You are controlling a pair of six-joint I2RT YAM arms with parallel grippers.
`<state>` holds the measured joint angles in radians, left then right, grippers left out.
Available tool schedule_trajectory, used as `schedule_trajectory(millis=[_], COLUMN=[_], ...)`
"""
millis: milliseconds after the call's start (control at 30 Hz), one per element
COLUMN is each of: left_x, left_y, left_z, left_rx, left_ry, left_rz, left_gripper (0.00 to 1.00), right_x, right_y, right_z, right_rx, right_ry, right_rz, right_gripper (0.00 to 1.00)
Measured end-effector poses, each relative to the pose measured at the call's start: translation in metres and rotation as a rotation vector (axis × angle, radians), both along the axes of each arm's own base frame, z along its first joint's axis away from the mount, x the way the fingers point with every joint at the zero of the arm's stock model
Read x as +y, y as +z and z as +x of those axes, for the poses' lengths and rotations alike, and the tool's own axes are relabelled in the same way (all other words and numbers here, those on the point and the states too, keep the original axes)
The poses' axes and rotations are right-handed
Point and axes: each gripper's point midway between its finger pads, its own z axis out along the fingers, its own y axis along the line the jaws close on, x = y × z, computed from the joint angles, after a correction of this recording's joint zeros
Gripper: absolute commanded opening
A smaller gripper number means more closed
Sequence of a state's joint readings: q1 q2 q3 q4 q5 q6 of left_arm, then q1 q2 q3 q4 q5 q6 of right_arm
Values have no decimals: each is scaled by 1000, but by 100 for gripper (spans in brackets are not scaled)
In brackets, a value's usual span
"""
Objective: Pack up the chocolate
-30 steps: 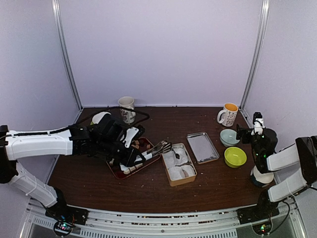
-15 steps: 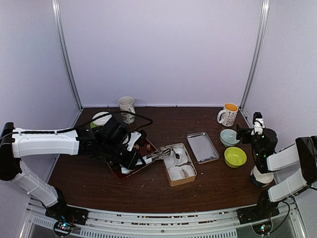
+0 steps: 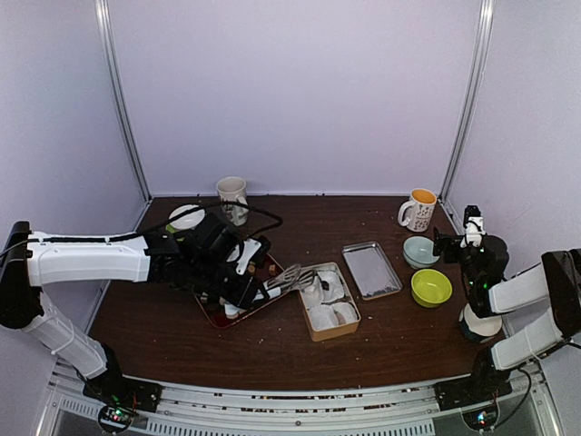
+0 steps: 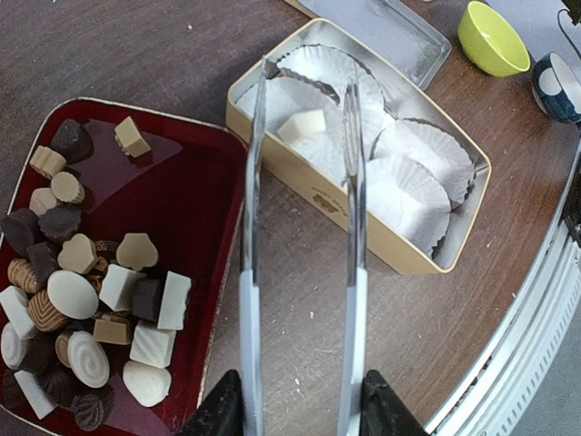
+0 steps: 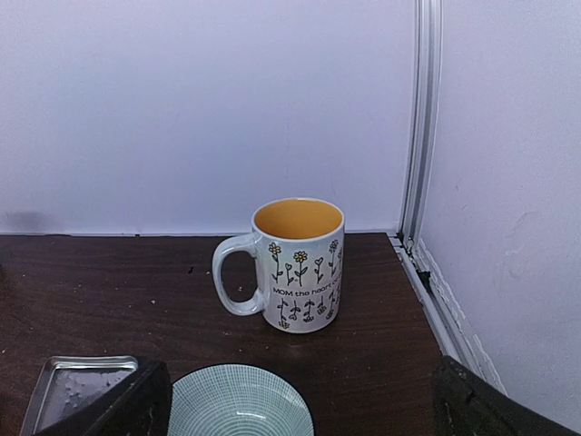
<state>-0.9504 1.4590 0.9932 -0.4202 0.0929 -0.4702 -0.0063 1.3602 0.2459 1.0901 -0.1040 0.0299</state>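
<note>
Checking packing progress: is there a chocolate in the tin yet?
Yes, in the left wrist view a white square chocolate lies in a paper cup of the tin, between the spread tips of the tongs.

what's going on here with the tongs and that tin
The left pincer grips the silver tongs, whose tips stand spread over the cream tin of paper cups. One white chocolate piece lies in a cup between the tips. Many white and brown pieces sit in the red tray beside the tin. The right pincer is open and empty, off to the right, facing a flowered mug.
</note>
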Motion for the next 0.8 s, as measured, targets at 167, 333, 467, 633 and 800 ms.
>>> schedule_trajectory(millis=[167, 333, 467, 633, 800], left_x=[1, 3, 14, 36, 61], left_y=[0, 2, 13, 21, 1], left_z=[1, 5, 8, 16, 28], left_rx=[-6, -19, -50, -60, -10], left_ry=[7, 27, 84, 173, 277], left_rz=[4, 8, -12, -37, -19], left_gripper=[42, 42, 43, 44, 46], right_x=[0, 0, 0, 0, 0], right_y=[0, 0, 0, 0, 0], right_z=[0, 0, 0, 0, 0], right_rx=[0, 0, 0, 0, 0], right_ry=[0, 0, 0, 0, 0], right_rz=[0, 0, 0, 0, 0], right_gripper=[100, 100, 100, 100, 100])
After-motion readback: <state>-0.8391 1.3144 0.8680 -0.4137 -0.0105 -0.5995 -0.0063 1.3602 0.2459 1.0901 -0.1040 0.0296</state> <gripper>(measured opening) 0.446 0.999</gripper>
